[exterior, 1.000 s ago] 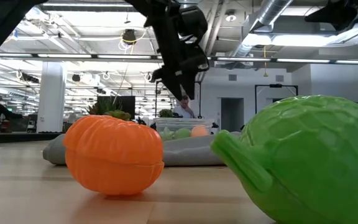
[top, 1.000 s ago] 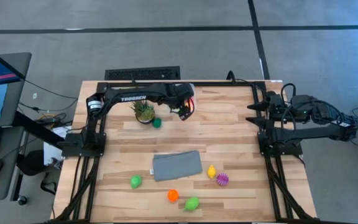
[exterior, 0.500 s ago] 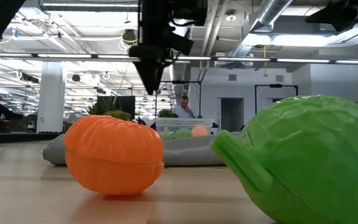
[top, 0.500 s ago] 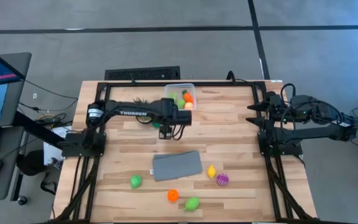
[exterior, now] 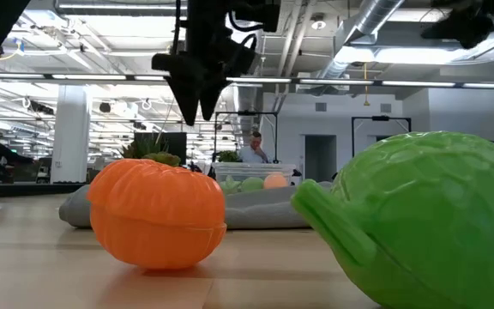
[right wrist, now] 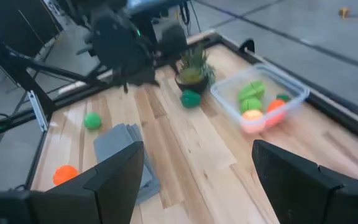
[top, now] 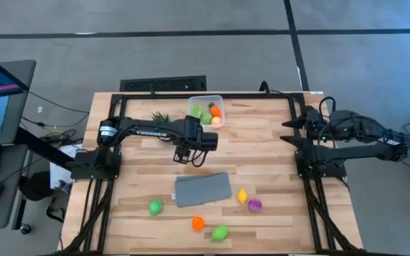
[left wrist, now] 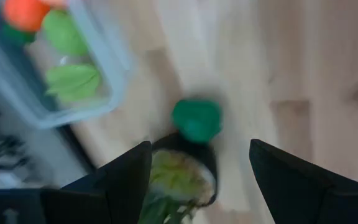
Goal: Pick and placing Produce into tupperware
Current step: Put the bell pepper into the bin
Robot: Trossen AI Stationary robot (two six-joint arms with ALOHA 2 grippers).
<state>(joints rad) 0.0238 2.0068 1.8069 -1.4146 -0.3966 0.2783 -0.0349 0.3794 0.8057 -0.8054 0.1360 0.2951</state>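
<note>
Several bright toy produce, clear tupperware

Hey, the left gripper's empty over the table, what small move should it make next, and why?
Probably move the left gripper down toward the dark green piece beside the potted plant, nearest on its side: its fingers are open and empty, the tupperware already holds produce, and that piece lies loose. The right gripper waits at the table's right edge.
</note>
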